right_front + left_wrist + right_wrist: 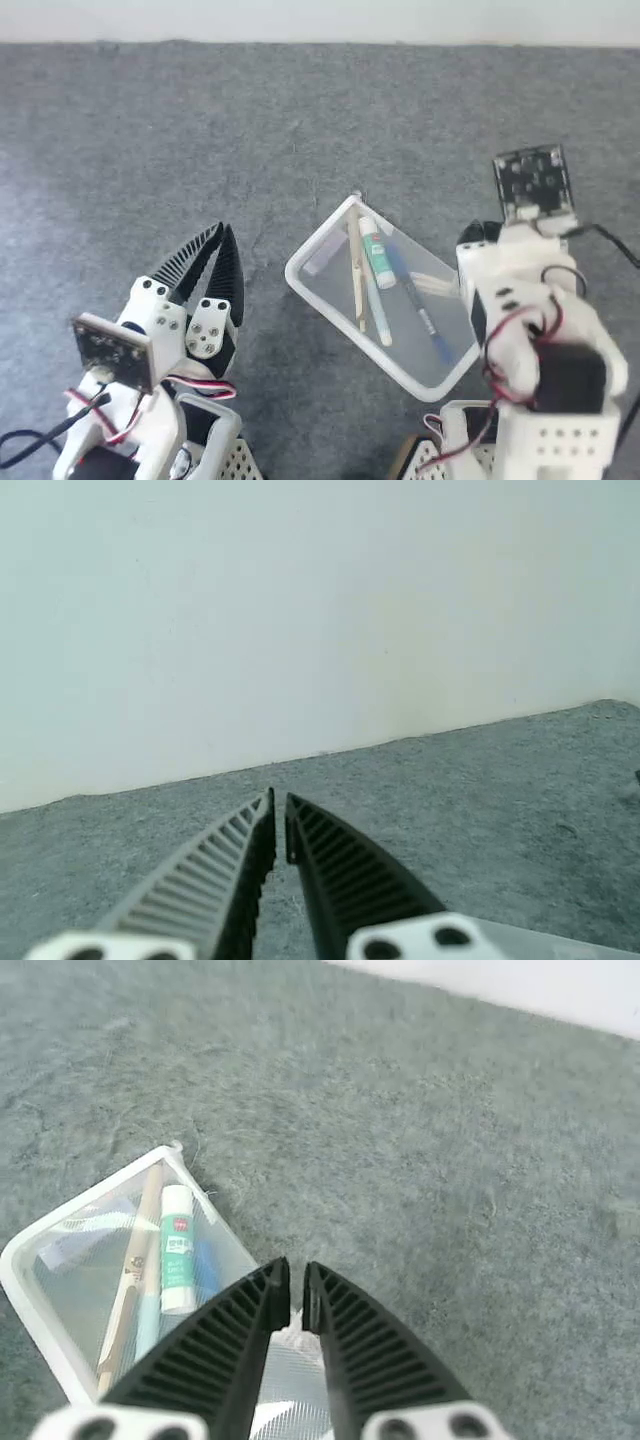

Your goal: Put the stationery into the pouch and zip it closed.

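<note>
A clear pouch with a white rim (310,290) lies flat on the grey carpet at mid-table. Inside it are a glue stick with a green label (376,252), a wooden pencil (356,268) and a dark pen (420,310). The right wrist view shows the same pouch (60,1310), with the glue stick (177,1250) and pencil (135,1270) inside. My right gripper (295,1270) hangs shut and empty just off the pouch's right side. To the left of the pouch, my left gripper (222,235) is shut on nothing, clear of it and pointing toward the back wall (278,805).
Grey carpet (250,120) covers the table out to a white wall at the back. The right arm's body (530,320) stands beside the pouch's right end. Both arm bases sit at the near edge.
</note>
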`<state>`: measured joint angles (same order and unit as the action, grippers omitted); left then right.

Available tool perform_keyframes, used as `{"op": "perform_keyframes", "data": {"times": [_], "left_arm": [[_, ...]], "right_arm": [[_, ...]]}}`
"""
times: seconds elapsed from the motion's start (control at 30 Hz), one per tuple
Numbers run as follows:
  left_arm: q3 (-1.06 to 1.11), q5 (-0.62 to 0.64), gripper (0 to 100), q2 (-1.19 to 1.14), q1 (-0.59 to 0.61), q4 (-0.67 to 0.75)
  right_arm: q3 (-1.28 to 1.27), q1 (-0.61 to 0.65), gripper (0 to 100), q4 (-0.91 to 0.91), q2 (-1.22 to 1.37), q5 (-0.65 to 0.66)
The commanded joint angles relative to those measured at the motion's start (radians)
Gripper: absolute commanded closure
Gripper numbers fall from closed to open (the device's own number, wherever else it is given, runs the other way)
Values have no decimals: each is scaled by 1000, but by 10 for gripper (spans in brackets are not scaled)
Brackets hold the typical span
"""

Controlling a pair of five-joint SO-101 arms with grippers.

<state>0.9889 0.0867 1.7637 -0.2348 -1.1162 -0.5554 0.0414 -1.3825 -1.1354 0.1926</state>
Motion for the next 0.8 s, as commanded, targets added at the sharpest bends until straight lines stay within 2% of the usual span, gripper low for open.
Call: {"op": "perform_keyframes", "data": {"times": [0.0, 0.17, 0.43, 0.77], "left_arm": [[-5, 9, 991, 5, 94, 28], [-4, 11, 991, 5, 172, 17], [1, 14, 991, 5, 173, -55], [82, 11, 991, 5, 175, -40]], "right_arm": [[-55, 1, 978, 47, -122, 35], [-155, 2, 979, 74, -255, 35], [-275, 5, 977, 65, -410, 35], [-423, 7, 975, 70, -618, 40]]}}
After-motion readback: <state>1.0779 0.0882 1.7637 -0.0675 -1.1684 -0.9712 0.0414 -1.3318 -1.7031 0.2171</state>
